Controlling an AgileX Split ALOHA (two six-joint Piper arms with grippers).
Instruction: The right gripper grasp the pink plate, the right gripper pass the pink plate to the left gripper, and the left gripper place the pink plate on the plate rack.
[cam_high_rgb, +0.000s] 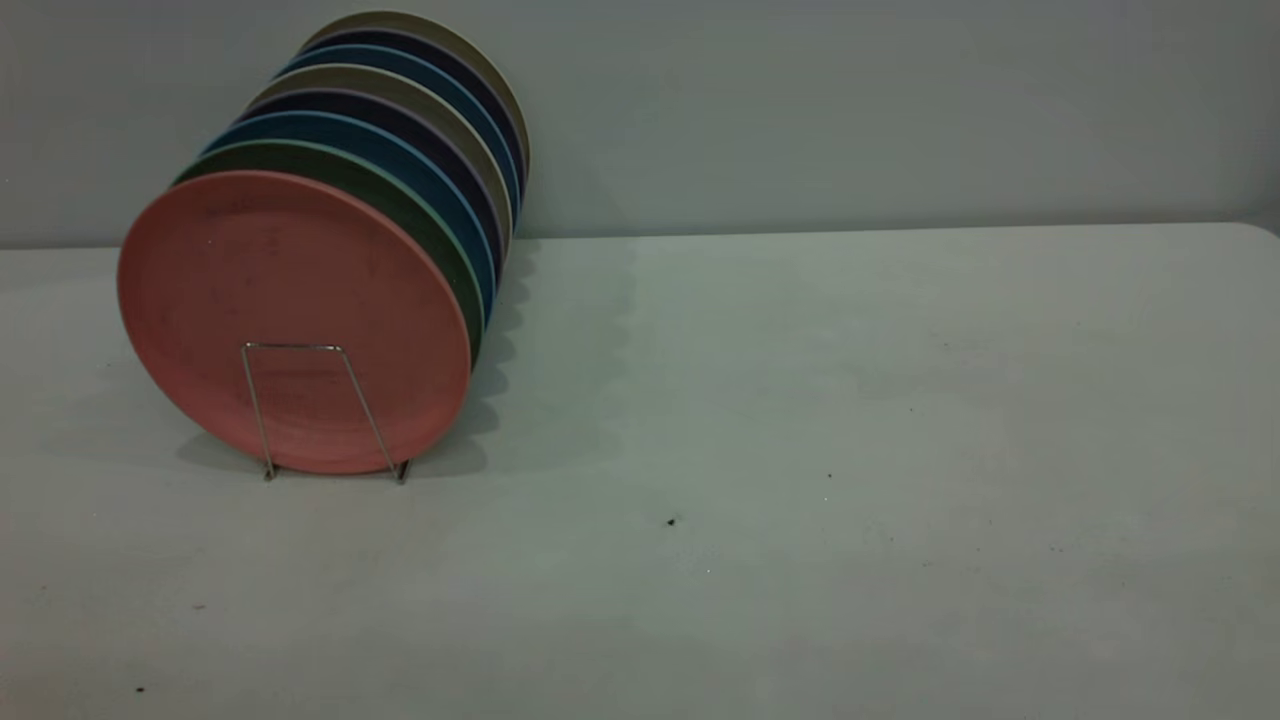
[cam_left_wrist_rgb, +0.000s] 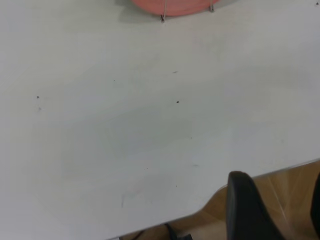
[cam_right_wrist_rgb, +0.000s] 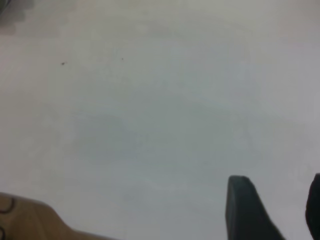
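The pink plate (cam_high_rgb: 290, 315) stands upright in the front slot of the plate rack (cam_high_rgb: 320, 410), at the table's left. Its lower edge shows in the left wrist view (cam_left_wrist_rgb: 172, 6), with a rack wire (cam_left_wrist_rgb: 163, 11) in front of it. Neither arm shows in the exterior view. My left gripper (cam_left_wrist_rgb: 277, 200) is open and empty, over the table's front edge, far from the plate. My right gripper (cam_right_wrist_rgb: 275, 200) is open and empty, above bare table.
Behind the pink plate stand several more plates in the rack: a green one (cam_high_rgb: 420, 215), blue ones (cam_high_rgb: 400, 160), dark and beige ones. The white table (cam_high_rgb: 800, 420) stretches to the right. Wooden floor (cam_left_wrist_rgb: 280, 185) shows past the table's edge.
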